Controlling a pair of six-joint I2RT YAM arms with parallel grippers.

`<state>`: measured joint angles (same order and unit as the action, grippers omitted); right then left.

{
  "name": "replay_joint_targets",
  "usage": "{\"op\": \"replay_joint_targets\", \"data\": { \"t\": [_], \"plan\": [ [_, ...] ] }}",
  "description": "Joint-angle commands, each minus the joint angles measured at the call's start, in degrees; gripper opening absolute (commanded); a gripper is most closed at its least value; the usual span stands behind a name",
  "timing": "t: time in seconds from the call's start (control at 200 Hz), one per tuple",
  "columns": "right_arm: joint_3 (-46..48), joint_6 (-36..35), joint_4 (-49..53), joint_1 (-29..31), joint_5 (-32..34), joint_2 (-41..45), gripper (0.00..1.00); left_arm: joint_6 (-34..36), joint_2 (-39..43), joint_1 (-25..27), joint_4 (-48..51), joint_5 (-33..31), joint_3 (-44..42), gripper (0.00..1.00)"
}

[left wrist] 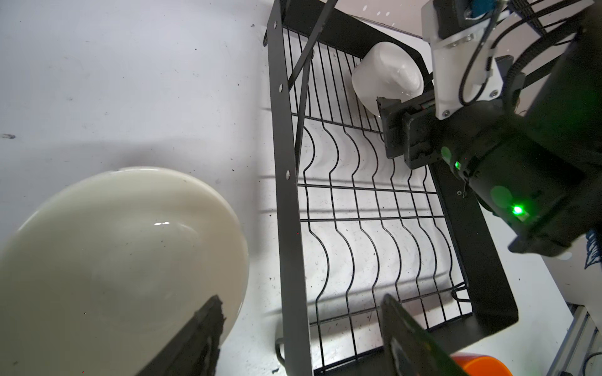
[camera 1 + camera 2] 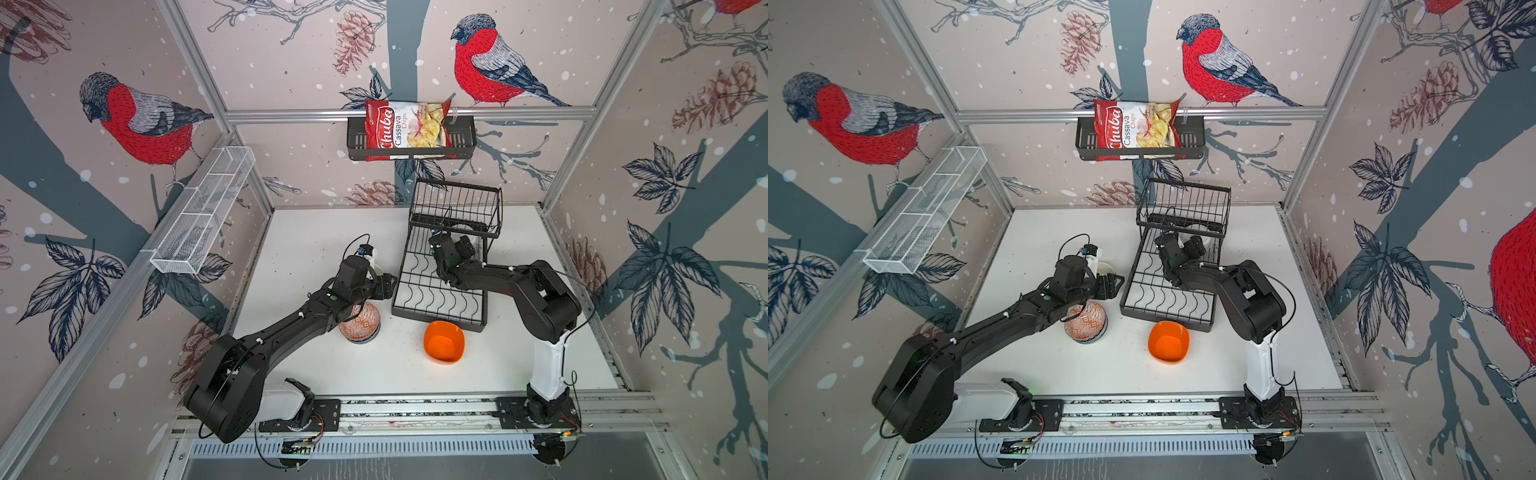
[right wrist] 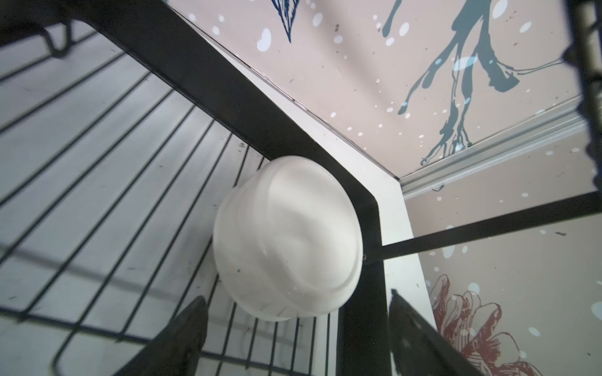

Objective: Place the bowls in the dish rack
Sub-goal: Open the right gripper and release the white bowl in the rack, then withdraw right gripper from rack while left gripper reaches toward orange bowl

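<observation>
White table [image 2: 374, 374] carries the dish rack [image 2: 440, 291], whose raised tier [image 2: 455, 203] hides most of a white bowl [image 3: 286, 237] tipped in the tray's far corner. The left arm [image 2: 291, 328] stretches low over a patterned bowl [image 2: 365, 320], covering a little of its edge; left fingers [image 1: 195, 341] are spread beside a cream bowl [image 1: 120, 260], contact unclear. The right arm [image 2: 498, 278] reaches across the tray, right fingers [image 3: 182, 332] spread, empty, just short of the white bowl. An orange bowl [image 2: 444, 341] sits near the rack
</observation>
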<state>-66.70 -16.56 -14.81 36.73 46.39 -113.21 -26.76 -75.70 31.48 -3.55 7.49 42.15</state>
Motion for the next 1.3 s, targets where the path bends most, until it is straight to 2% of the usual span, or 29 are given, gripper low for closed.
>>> {"op": "replay_joint_targets", "data": {
  "t": [0.0, 0.38, 0.49, 0.78, 1.021, 1.296],
  "plan": [
    [1.0, 3.1, 1.9, 1.4, -3.4, 1.9, 0.86, 0.3, -0.1, -0.1, 0.1, 0.0, 0.6, 0.76],
    [4.1, 14.0, 9.0, 6.8, -12.3, 10.1, 0.86, 2.2, -2.2, -0.2, 5.5, 2.1, 4.1, 0.75],
    [5.8, 19.2, 11.5, 7.3, -16.6, 13.8, 0.86, 1.8, -1.9, -0.2, 6.1, 2.5, 4.1, 0.76],
    [8.3, 29.3, 20.4, 8.1, -21.7, 21.6, 0.87, 0.6, 0.6, 0.8, 11.0, 2.9, 5.0, 0.76],
    [11.9, 33.6, 23.3, 8.4, -25.0, 26.0, 0.87, 0.3, 1.3, 5.8, 17.0, -1.9, 7.0, 0.76],
    [12.1, 38.0, 29.7, 7.2, -23.3, 33.0, 0.86, -3.4, 0.5, 12.1, 24.0, -3.4, 9.5, 0.76]
  ]
}}
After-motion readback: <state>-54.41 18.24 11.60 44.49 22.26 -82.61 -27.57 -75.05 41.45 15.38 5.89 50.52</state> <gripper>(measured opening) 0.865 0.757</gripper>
